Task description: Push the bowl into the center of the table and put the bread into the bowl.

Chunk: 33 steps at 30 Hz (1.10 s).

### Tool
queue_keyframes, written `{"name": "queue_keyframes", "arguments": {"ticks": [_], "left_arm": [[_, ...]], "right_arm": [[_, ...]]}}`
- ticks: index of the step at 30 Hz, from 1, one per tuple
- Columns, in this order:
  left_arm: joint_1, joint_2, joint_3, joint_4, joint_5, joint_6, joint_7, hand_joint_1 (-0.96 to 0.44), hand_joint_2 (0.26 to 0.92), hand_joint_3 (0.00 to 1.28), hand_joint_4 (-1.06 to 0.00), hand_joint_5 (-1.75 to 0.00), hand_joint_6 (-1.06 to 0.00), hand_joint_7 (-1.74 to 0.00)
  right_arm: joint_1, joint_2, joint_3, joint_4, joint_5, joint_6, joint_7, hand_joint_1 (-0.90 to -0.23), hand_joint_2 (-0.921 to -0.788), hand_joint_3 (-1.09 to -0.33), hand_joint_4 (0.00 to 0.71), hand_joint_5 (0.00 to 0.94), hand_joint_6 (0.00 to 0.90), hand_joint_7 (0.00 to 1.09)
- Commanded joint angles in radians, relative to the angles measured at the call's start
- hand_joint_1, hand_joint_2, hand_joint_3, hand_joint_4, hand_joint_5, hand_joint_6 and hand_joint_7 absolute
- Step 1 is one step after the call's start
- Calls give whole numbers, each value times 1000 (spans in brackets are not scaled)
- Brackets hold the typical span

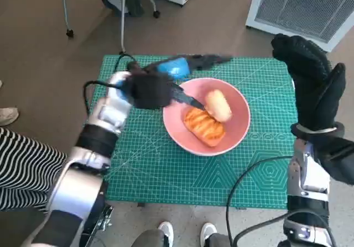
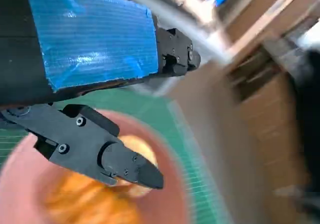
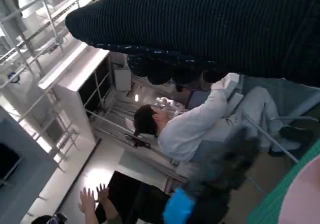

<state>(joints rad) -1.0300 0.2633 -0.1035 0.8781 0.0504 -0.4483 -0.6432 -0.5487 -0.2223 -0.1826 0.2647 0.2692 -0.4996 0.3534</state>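
Pink bowl [image 1: 206,116] sits mid tabletop [image 1: 144,164] with both breads [image 1: 211,117] inside. Left hand [image 1: 152,87] hangs over the bowl, fingers [image 2: 125,161] spread, holding nothing. Pulling back carelessly could bump the bowl. Right hand [image 1: 312,87] stands raised and spread on the right.
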Motion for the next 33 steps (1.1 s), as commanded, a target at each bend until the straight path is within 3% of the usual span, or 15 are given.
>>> {"name": "queue_keyframes", "arguments": {"ticks": [1,9,14,28,30,33], "left_arm": [[66,-24,114,-42,-154,-46,-14,-758,920,206,-5,-2,-135,-16],[155,-146,212,-179,-308,-104,71,-740,921,540,-67,-27,-151,-28],[200,-186,221,-260,-321,-125,123,-758,921,627,-69,-28,-144,-32],[293,-197,205,-430,-327,-72,141,-747,921,632,-60,-28,-133,-66],[303,-198,203,-448,-332,-60,143,-752,921,606,-56,-45,-54,-229],[312,-195,202,-466,-338,-45,143,-756,921,582,-55,-57,-17,-305]], "right_arm": [[-6,4,13,-26,-6,32,-8,-716,-921,-696,155,4,45,427],[-32,14,24,-66,6,66,-7,-735,-921,-687,157,4,51,430],[-50,20,38,-73,-18,61,-16,-730,-921,-685,157,3,51,430],[-65,32,53,-68,-55,55,-36,-701,-921,-690,156,2,53,433],[-64,34,55,-72,-62,57,-42,-698,-921,-691,156,1,54,434],[-64,36,61,-76,-70,58,-51,-695,-921,-692,155,1,54,434]]}}
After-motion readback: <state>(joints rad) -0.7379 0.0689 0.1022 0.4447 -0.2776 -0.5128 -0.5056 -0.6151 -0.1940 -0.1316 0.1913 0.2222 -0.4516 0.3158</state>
